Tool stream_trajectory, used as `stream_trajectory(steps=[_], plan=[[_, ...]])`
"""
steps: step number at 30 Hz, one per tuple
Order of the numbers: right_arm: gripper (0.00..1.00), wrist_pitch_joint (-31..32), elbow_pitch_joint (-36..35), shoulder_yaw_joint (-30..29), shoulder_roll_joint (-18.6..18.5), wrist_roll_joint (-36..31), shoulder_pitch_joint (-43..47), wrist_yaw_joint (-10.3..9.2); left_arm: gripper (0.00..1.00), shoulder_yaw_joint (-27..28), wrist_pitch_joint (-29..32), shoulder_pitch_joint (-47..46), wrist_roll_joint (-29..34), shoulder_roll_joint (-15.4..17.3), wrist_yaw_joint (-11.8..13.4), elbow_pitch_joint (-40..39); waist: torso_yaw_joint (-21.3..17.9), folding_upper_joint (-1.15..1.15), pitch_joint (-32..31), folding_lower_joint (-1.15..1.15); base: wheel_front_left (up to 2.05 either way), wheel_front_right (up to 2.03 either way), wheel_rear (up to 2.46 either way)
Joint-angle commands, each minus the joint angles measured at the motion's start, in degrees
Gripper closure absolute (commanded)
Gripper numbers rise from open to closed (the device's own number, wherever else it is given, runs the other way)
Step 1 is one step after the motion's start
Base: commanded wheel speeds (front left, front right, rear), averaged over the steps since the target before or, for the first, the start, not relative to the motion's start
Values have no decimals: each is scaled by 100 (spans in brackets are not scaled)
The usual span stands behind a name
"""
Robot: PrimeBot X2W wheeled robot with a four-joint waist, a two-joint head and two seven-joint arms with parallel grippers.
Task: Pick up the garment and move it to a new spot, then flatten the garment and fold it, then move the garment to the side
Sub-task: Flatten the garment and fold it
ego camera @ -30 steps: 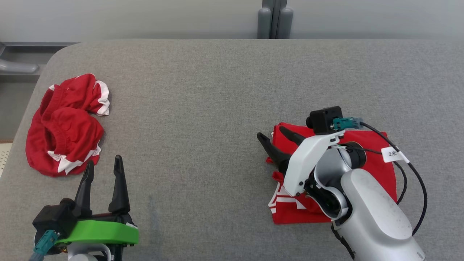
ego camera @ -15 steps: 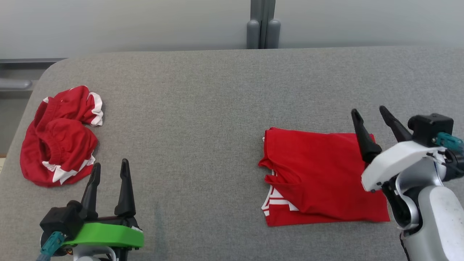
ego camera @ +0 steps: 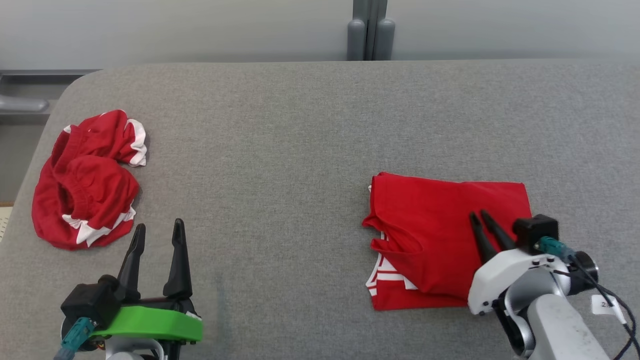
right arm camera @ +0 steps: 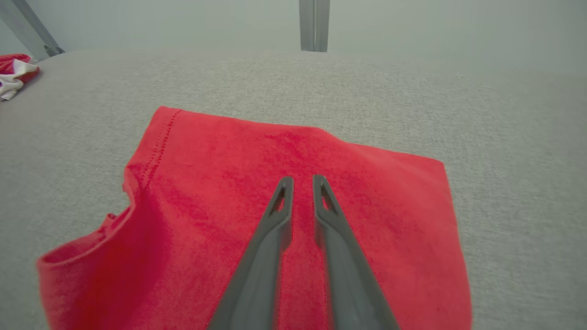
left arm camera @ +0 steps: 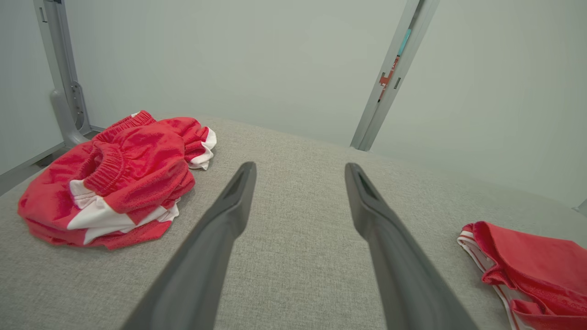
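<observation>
Folded red garment [ego camera: 430, 225] lies flat near the desk's [ego camera: 280, 150] right front corner. Right hand [ego camera: 478, 214] hovers over it, fingers narrowly apart, gripping nothing. Left hand [ego camera: 158, 225] open wide, empty, near crumpled red-and-white shorts [ego camera: 85, 185] at left edge

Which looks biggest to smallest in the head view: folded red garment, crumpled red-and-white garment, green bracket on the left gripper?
1. folded red garment, though the right gripper covers part of it.
2. crumpled red-and-white garment, somewhat smaller.
3. green bracket, smallest, even though it sits nearest the camera.
</observation>
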Motion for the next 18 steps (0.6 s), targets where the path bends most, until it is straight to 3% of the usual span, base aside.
stream_trajectory(steps=[1, 11, 18], plan=[[100, -97, 205, 189, 6, -32, -126, -3, 0, 21, 1, -78, -75, 46, -12, 11, 62, 0, 39, 0, 0, 0, 0], [100, -341, 1421, 2170, 87, 536, -469, -4, 0, 68, 1, -18, -67, 68, -12, 40, 210, 0, -19, 0, 0, 0, 0], [100, -279, 1380, 3582, -135, 1280, -564, -2, 0, 149, 1, 91, -57, 47, -12, 23, 107, 0, -82, 0, 0, 0, 0]])
